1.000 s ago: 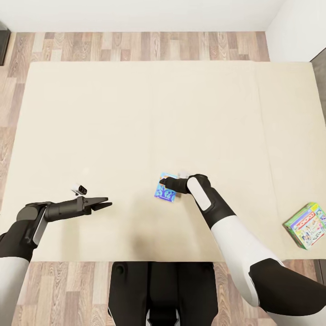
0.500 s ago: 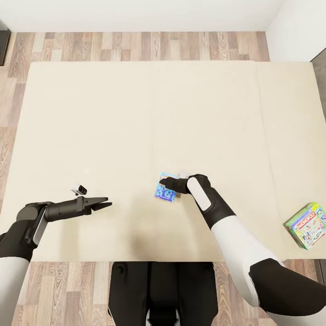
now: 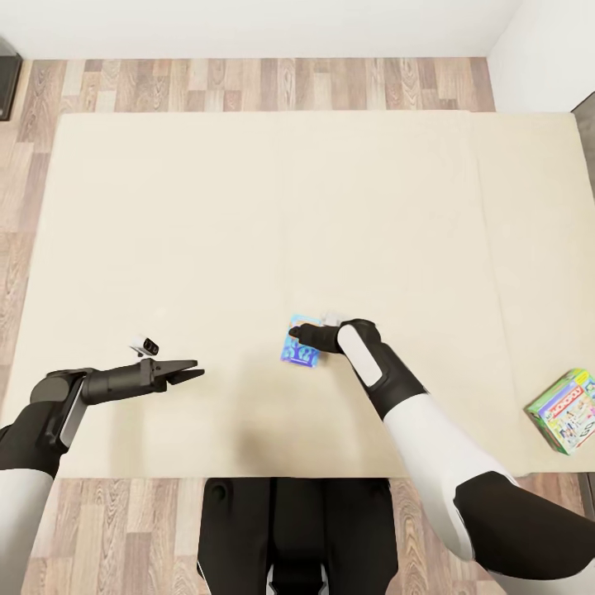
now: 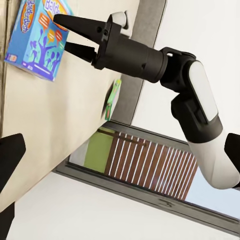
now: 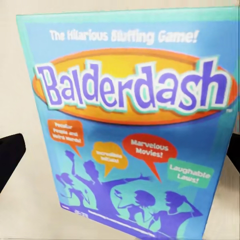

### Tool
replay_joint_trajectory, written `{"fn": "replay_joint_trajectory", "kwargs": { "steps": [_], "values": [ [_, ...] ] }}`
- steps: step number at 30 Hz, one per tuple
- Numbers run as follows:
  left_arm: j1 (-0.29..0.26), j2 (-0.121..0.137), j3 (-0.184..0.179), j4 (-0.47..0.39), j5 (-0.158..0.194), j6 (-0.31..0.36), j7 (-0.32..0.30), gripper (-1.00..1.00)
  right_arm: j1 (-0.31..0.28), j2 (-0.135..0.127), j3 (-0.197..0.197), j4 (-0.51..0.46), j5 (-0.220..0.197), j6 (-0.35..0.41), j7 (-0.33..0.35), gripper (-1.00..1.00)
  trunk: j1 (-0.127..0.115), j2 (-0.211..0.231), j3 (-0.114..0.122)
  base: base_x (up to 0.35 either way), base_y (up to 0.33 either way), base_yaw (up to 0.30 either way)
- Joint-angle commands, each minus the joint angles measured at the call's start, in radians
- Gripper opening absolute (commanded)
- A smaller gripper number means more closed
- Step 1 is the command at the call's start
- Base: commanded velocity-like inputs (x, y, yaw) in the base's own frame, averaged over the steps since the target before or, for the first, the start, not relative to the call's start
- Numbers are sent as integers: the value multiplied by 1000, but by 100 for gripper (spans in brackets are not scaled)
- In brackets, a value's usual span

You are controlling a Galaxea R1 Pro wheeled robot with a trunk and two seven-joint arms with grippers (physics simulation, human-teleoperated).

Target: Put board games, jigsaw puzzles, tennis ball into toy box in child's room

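A small blue board game point(image 3: 300, 351), lettered Balderdash point(image 5: 135, 125), is held above the cream bed point(image 3: 248, 207) near its front edge. My right gripper point(image 3: 296, 335) holds it, one fingertip showing at either side of the box in the right wrist view. The left wrist view shows those fingers point(image 4: 80, 22) holding the box point(image 4: 37, 40). A green Monopoly game point(image 3: 566, 411) rests at the bed's front right corner. My left gripper point(image 3: 194, 369) is open and holds nothing, left of the blue box. The table, toy box, jigsaw puzzles and tennis ball are out of view.
Wood floor point(image 3: 248, 83) surrounds the bed, with a white wall point(image 3: 545, 49) at the far right. A dark cabinet corner point(image 3: 7, 78) shows at the far left. A seam point(image 3: 479, 248) runs across the mattress toward its right side.
The whole picture has shifted a little, so the camera moved. Both arms keep their poses and the blue box stays in my right gripper.
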Motion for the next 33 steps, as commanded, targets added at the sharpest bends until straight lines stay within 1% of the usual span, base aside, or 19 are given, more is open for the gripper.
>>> {"fn": "replay_joint_trajectory", "kwargs": {
  "steps": [1, 7, 27, 33],
  "values": [
    [0, 0, 0, 0, 0, 11, -4, 100, 0, 0, 17, -1, -10, 1, -10, 100, 1, -2, -1, 0, 68, 0],
    [0, 0, -1, 0, 0, 11, -4, 100, 0, 0, 32, -1, -10, 0, -10, 100, 1, -2, -1, 0, 28, 0],
    [0, 0, 0, 0, 0, 11, -4, 100, 0, 0, 34, -1, -10, 0, -10, 100, 1, -2, -1, 0, 69, 0],
    [0, 0, 0, 0, 0, 11, -4, 100, 0, 0, 34, -1, -10, 0, -10, 100, 1, -2, -1, 0, 18, 0]
  ]
}}
